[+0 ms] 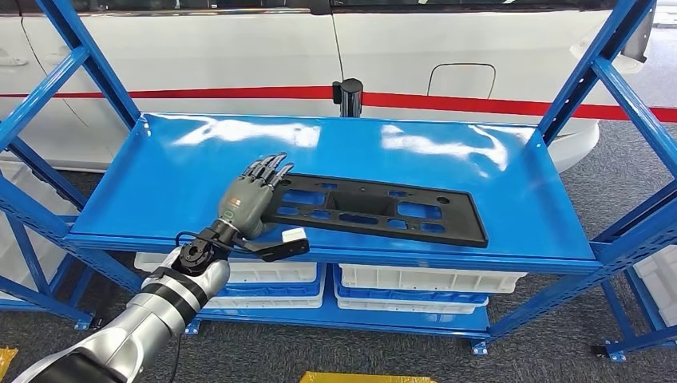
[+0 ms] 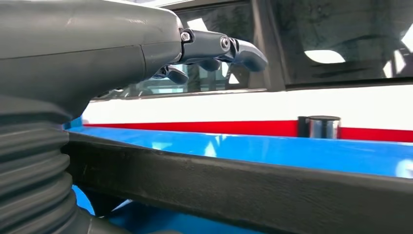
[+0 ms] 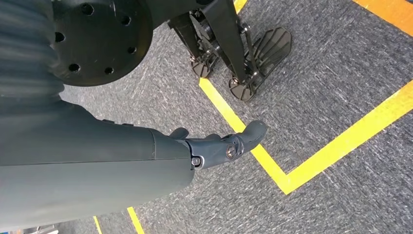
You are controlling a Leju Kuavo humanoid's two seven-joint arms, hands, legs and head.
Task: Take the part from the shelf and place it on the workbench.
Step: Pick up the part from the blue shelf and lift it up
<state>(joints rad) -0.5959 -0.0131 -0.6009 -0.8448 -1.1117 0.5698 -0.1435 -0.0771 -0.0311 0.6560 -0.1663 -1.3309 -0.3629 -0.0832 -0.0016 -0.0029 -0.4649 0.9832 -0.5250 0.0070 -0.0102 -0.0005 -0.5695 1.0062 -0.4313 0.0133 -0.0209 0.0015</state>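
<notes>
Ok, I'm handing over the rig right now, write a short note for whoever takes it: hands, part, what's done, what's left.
Left hand: over the left end of the black part, fingers spread above it, no grip yet.
Right hand: hanging by the floor, holding nothing, fingers loosely curled.
Part: lying flat on the blue shelf, near its front edge.
Done: reach to the part.
Left: grip, lift, carry to the workbench, set down.
</notes>
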